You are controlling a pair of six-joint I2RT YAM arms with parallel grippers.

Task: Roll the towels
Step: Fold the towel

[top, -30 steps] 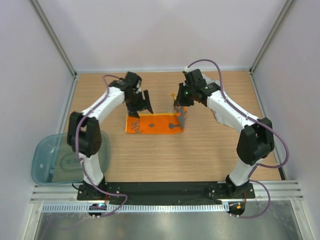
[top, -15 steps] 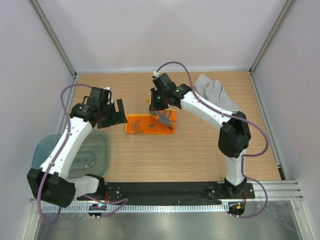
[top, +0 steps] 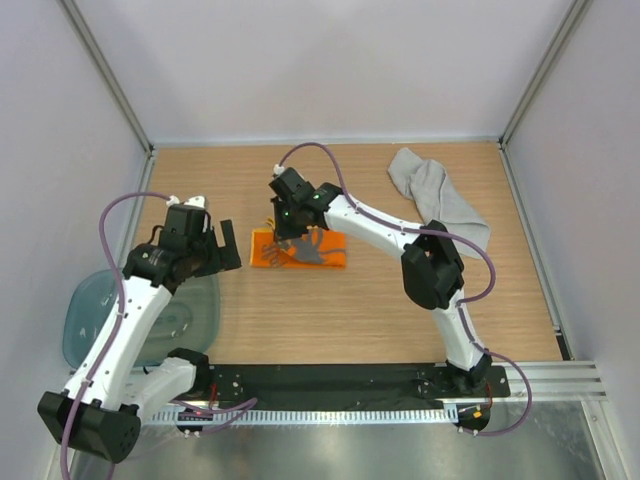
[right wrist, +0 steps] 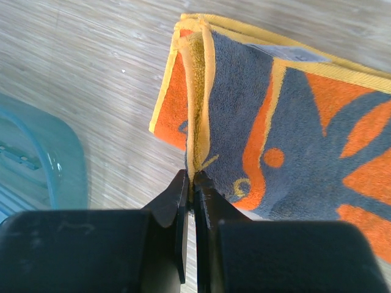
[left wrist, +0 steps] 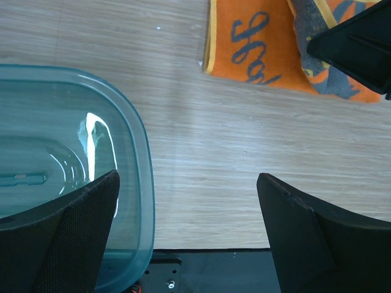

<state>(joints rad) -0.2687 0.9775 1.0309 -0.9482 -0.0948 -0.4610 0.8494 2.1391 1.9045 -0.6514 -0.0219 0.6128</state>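
Observation:
The orange towel [top: 318, 252] lies on the table's middle, its right part folded over to the left so that its grey patterned underside shows. My right gripper [top: 283, 224] is shut on the towel's lifted yellow-hemmed edge [right wrist: 197, 122], over the towel's left end; the wrist view shows the pinch [right wrist: 193, 183]. My left gripper [top: 222, 247] is open and empty, left of the orange towel [left wrist: 256, 43], above bare wood [left wrist: 188, 180]. The light grey towel [top: 440, 195] lies crumpled at the back right.
The translucent teal tub [top: 95, 315] sits at the table's left front edge, under my left arm; its rim [left wrist: 143, 159] is beside my left finger. The black base rail [top: 330, 378] runs along the near edge. Walls close in the back and sides.
My right gripper has carried the orange towel's edge leftward, folding it over. My left arm has drawn back left and nearer. The grey towel has come into full view.

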